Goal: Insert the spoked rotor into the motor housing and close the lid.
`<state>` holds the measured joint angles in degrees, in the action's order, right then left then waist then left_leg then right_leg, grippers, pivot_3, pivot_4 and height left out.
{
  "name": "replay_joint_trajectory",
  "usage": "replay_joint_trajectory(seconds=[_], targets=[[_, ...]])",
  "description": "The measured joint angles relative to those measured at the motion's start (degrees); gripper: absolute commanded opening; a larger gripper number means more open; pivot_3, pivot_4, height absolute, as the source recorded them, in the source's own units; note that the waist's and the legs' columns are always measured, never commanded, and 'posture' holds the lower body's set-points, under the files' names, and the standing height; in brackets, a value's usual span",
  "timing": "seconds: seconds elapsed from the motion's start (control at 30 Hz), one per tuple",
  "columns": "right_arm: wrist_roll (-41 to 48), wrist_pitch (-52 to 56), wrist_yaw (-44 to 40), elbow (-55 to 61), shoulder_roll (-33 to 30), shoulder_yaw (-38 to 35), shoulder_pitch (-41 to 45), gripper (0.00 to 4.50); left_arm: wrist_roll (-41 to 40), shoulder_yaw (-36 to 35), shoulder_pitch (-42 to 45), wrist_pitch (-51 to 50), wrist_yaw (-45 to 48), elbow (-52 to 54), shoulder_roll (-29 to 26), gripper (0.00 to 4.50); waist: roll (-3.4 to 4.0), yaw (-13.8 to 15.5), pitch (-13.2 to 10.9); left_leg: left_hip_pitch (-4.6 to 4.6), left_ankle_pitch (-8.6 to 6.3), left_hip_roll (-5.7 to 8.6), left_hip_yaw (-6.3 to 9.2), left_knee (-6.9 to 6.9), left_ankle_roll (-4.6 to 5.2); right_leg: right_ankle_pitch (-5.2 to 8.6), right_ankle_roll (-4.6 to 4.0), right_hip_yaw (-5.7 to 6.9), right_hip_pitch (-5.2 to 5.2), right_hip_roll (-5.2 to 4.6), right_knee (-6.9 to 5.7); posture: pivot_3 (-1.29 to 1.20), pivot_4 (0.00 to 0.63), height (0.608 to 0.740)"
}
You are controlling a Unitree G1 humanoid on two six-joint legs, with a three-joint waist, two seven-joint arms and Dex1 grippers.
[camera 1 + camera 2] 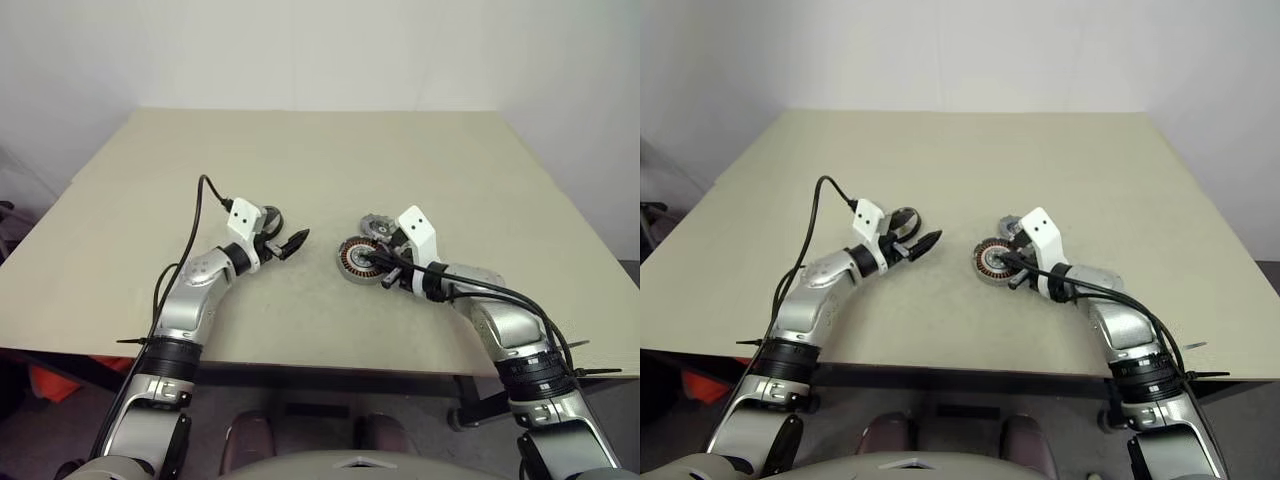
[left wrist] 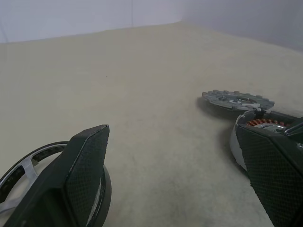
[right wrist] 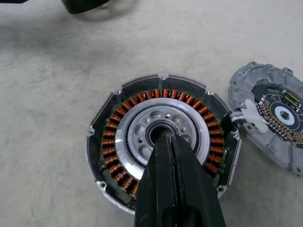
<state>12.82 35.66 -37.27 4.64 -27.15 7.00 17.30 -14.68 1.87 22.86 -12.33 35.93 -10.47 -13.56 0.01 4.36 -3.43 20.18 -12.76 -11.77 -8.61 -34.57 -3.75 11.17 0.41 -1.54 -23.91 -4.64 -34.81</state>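
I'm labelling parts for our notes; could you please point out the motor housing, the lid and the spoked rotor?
motor housing [image 3: 163,97]: right wrist view, copper windings.
lid [image 3: 277,113]: right wrist view, inner face.
spoked rotor [image 2: 28,165]: left wrist view, a spoke.

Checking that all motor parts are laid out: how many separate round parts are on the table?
3: the motor housing under the shut right gripper, the lid just beside it, and the spoked rotor at the open left gripper. None seems hidden.
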Motion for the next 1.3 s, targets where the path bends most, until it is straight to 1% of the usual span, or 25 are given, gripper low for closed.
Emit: replay_joint_trajectory(seconds=[0.4, 0.6, 0.8, 0.9, 1.07, 1.17, 1.3], targets=[[0.5, 0.6, 0.9, 0.8, 0.4, -0.6, 1.1, 0.01, -0.6, -0.8, 0.0, -0.6, -1.3, -0.3, 0.4, 4.50, 0.01, -0.1, 0.0, 0.01, 0.01, -0.01, 0.00, 0.01, -0.01, 0.00, 0.00, 0.00, -0.03, 0.01, 0.00, 0.00, 0.000, 0.740], [2.3, 0.5, 2.6, 3.1, 0.6, -6.7, 5.4, 0.01, -8.9, -10.3, -0.7, -8.4, -6.8, 1.8, 1.6, 4.50, 0.00, -0.4, 0.0, 0.00, 0.01, -0.05, 0.00, 0.05, -0.03, 0.00, -0.02, 0.01, -0.05, 0.09, 0.01, 0.00, 0.000, 0.740], [2.6, 0.5, 3.8, 2.4, 0.5, -8.6, 5.7, 0.01, -15.1, -20.6, 0.4, -12.1, -14.6, 0.5, 2.3, 4.50, -0.01, -0.3, 0.0, 0.00, 0.02, -0.01, 0.00, 0.05, -0.02, 0.00, -0.02, 0.00, -0.05, 0.10, 0.03, 0.00, 0.000, 0.740], [2.6, 0.5, 3.9, 2.1, 0.5, -8.6, 5.7, 0.01, -17.1, -22.7, 1.0, -15.7, -17.7, -0.6, 3.2, 4.50, -0.01, -0.2, 0.0, 0.00, 0.02, 0.01, 0.00, 0.05, -0.02, 0.00, -0.02, 0.00, -0.05, 0.09, 0.03, 0.00, 0.000, 0.740], [2.7, 0.6, 4.4, 2.1, 0.7, -8.6, 5.7, 0.01, -20.3, -23.3, 2.0, -23.8, -22.3, -3.8, 5.7, 4.50, -0.02, -0.1, 0.0, 0.02, 0.02, -0.02, 0.01, 0.05, -0.03, 0.00, -0.02, 0.01, -0.05, 0.09, 0.04, 0.00, 0.000, 0.740], [2.8, 0.6, 4.9, 2.2, 0.6, -8.7, 5.7, 0.01, -22.9, -25.3, 4.2, -28.1, -24.5, -5.7, 6.6, 4.50, -0.03, -0.2, 0.0, 0.02, 0.03, -0.02, 0.02, 0.05, -0.05, 0.00, -0.02, 0.00, -0.07, 0.10, 0.02, 0.00, 0.000, 0.740], [3.0, 0.6, 5.1, 2.2, 0.6, -8.7, 5.7, 0.01, -25.1, -27.3, 6.3, -31.4, -26.5, -7.3, 7.0, 4.50, -0.03, -0.2, 0.0, 0.02, 0.04, 0.04, 0.02, 0.05, -0.05, 0.00, -0.02, 0.00, -0.05, 0.09, 0.03, 0.00, 0.000, 0.740]])
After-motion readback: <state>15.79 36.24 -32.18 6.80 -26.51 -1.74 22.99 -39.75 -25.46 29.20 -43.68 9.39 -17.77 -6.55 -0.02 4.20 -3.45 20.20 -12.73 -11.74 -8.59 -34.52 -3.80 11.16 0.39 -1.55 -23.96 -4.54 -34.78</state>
